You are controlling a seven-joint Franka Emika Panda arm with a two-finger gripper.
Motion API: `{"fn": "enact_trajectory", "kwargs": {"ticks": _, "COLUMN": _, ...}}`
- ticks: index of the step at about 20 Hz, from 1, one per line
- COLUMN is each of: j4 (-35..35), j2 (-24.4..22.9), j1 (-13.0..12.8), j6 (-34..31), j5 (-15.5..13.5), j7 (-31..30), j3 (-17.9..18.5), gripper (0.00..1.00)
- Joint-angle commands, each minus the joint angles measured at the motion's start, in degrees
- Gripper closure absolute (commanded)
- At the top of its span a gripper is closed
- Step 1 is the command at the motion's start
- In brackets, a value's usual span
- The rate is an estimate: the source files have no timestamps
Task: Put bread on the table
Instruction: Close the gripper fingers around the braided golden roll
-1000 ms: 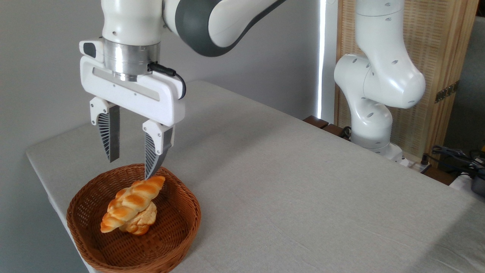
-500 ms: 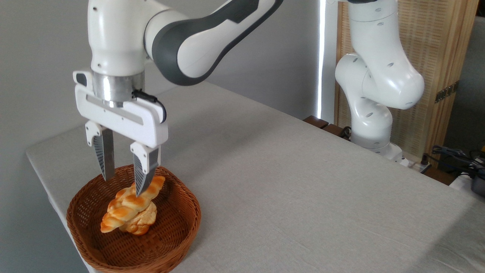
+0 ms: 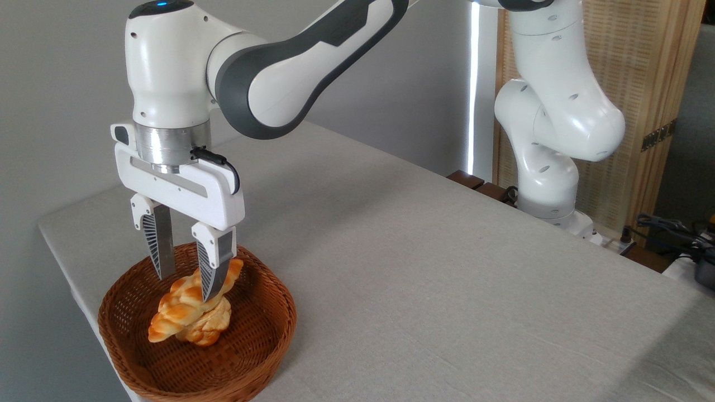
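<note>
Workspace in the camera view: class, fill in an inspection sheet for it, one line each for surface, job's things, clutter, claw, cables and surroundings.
Surface: table covered in plain light-grey cloth.
Job's things: braided bread lies in the wicker basket, resting on a paler bun; not yet on the table.
Clutter: nothing seen on the cloth besides the basket.
Claw: claw open, pointing down, fingers astride the loaf's upper part; whether they touch it cannot be told.
Cables: short black cable on the claw's body; loose cables off the table's far right.
Surroundings: grey wall, woven wooden screen behind the arm's base.
</note>
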Motion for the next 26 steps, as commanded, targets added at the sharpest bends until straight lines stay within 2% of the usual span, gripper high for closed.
{"fn": "enact_trajectory", "kwargs": {"ticks": 1, "j4": -1.35, "j2": -0.31, "j1": -1.04, "j6": 0.98, "j5": 3.15, "j7": -0.81, "j3": 0.24, "gripper": 0.0}}
{"fn": "enact_trajectory", "kwargs": {"ticks": 6, "j4": -1.35, "j2": 0.13, "j1": -1.04, "j6": 0.98, "j5": 3.68, "j7": -0.37, "j3": 0.24, "gripper": 0.0}}
{"fn": "enact_trajectory", "kwargs": {"ticks": 9, "j4": -1.61, "j2": 0.22, "j1": -1.22, "j6": 0.98, "j5": 6.84, "j7": -0.28, "j3": 0.15, "gripper": 0.0}}
{"fn": "enact_trajectory", "kwargs": {"ticks": 15, "j4": -2.14, "j2": 0.57, "j1": -2.36, "j6": 0.89, "j5": 8.78, "j7": -0.28, "j3": 0.15, "gripper": 0.02}}
{"fn": "enact_trajectory", "kwargs": {"ticks": 17, "j4": -2.14, "j2": 0.57, "j1": -2.36, "j6": 0.98, "j5": 8.78, "j7": -0.28, "j3": 0.15, "gripper": 0.15}}
{"fn": "enact_trajectory", "kwargs": {"ticks": 20, "j4": -2.14, "j2": 0.57, "j1": -2.36, "j6": 0.98, "j5": 8.78, "j7": -0.19, "j3": 0.15, "gripper": 0.49}}
{"fn": "enact_trajectory", "kwargs": {"ticks": 21, "j4": -2.14, "j2": 0.57, "j1": -2.36, "j6": 0.89, "j5": 8.78, "j7": -0.19, "j3": 0.15, "gripper": 0.52}}
{"fn": "enact_trajectory", "kwargs": {"ticks": 26, "j4": -2.14, "j2": 0.57, "j1": -2.36, "j6": 0.89, "j5": 8.78, "j7": -0.19, "j3": 0.24, "gripper": 0.52}}
